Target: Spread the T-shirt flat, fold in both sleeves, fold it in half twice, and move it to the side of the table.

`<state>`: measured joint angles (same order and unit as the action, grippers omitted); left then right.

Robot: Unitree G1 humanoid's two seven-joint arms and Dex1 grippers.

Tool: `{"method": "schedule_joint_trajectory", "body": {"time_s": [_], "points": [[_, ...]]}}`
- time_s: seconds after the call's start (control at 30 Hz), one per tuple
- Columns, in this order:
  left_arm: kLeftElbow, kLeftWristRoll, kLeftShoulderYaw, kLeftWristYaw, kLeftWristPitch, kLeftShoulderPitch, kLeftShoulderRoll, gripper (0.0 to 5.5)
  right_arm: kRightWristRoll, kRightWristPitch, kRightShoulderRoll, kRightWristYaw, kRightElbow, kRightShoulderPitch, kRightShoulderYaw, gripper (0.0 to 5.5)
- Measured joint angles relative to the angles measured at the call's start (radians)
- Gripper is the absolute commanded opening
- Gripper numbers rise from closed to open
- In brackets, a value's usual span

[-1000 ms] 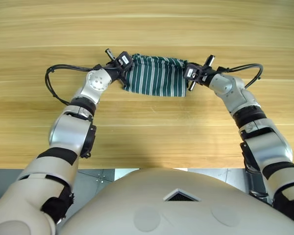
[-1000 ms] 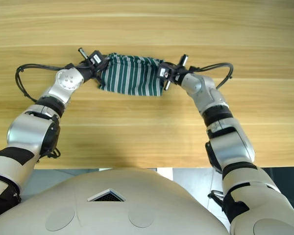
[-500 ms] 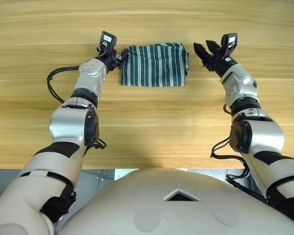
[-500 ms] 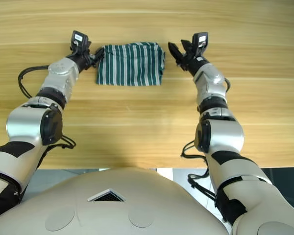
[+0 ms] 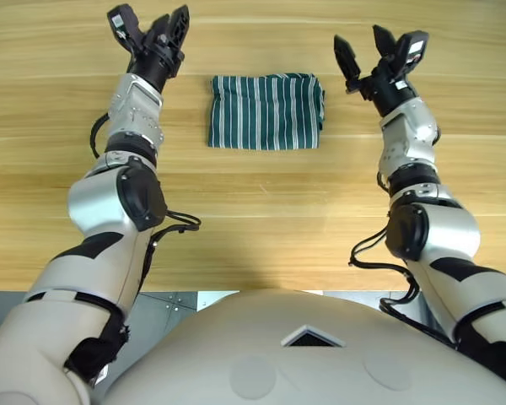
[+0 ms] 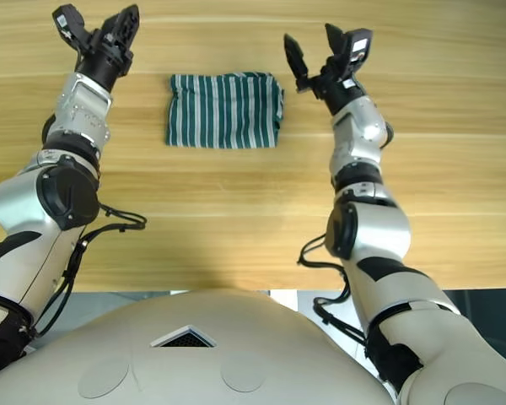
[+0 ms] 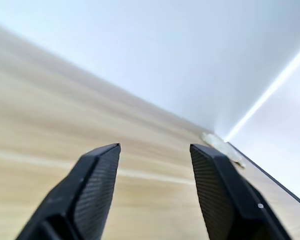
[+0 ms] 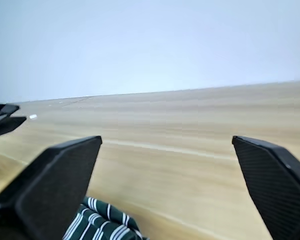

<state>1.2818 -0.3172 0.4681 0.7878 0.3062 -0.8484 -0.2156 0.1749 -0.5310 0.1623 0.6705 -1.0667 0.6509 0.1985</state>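
Right wrist view: T-shirt [image 8: 107, 225] cut by frame edge, one striped corner showing; right hand [image 8: 166, 140] finger bases run off frame. Left wrist view: left hand [image 7: 155, 146] fingers cut at base; table [image 7: 40, 125] blurred; small pale object [image 7: 222, 147] at table's far edge too blurred to identify. Head views: sleeves hidden inside fold.

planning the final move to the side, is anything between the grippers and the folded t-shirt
Nothing visible does. The folded T-shirt lies on bare table, with the open left gripper and open right gripper flanking it, touching neither.
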Motion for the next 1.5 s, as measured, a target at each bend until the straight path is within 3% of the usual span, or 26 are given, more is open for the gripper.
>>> {"method": "schedule_joint_trajectory", "body": {"time_s": [0.17,0.4,0.47,0.57,0.67,0.83,0.97,1.27,1.33,1.5], "points": [[-0.061,0.194,-0.214,0.185,0.448,0.199,0.02,1.42,-0.355,-0.183,-0.012,-0.281,0.077,-0.018,-0.225,3.43],[-0.062,0.346,-0.368,0.111,0.64,0.291,0.004,0.26,-0.559,-0.198,-0.021,-0.447,0.069,-0.006,-0.398,2.11],[-0.054,0.412,-0.413,0.025,0.649,0.301,-0.006,0.01,-0.592,-0.189,-0.023,-0.47,0.048,0.021,-0.432,1.78],[-0.042,0.514,-0.479,-0.122,0.645,0.302,-0.024,0.0,-0.611,-0.177,-0.03,-0.493,0.028,0.045,-0.464,1.4],[-0.036,0.705,-0.614,-0.36,0.604,0.301,-0.058,0.0,-0.639,-0.156,-0.035,-0.523,-0.007,0.065,-0.501,0.83],[-0.038,0.825,-0.735,-0.554,0.568,0.25,-0.078,0.0,-0.672,-0.115,-0.037,-0.558,-0.06,0.083,-0.543,0.03],[-0.037,0.914,-0.843,-0.658,0.471,0.189,-0.09,0.0,-0.708,-0.042,-0.057,-0.559,-0.134,0.109,-0.588,0.03],[-0.077,1.037,-1.062,-0.689,0.42,0.128,-0.114,0.0,-0.709,0.138,-0.115,-0.495,-0.241,0.153,-0.602,0.03],[-0.097,1.062,-1.11,-0.69,0.42,0.117,-0.125,0.0,-0.686,0.174,-0.115,-0.489,-0.253,0.161,-0.574,0.03],[-0.146,1.111,-1.216,-0.69,0.433,0.094,-0.163,0.0,-0.479,0.269,-0.118,-0.42,-0.264,0.176,-0.371,0.03]]}}
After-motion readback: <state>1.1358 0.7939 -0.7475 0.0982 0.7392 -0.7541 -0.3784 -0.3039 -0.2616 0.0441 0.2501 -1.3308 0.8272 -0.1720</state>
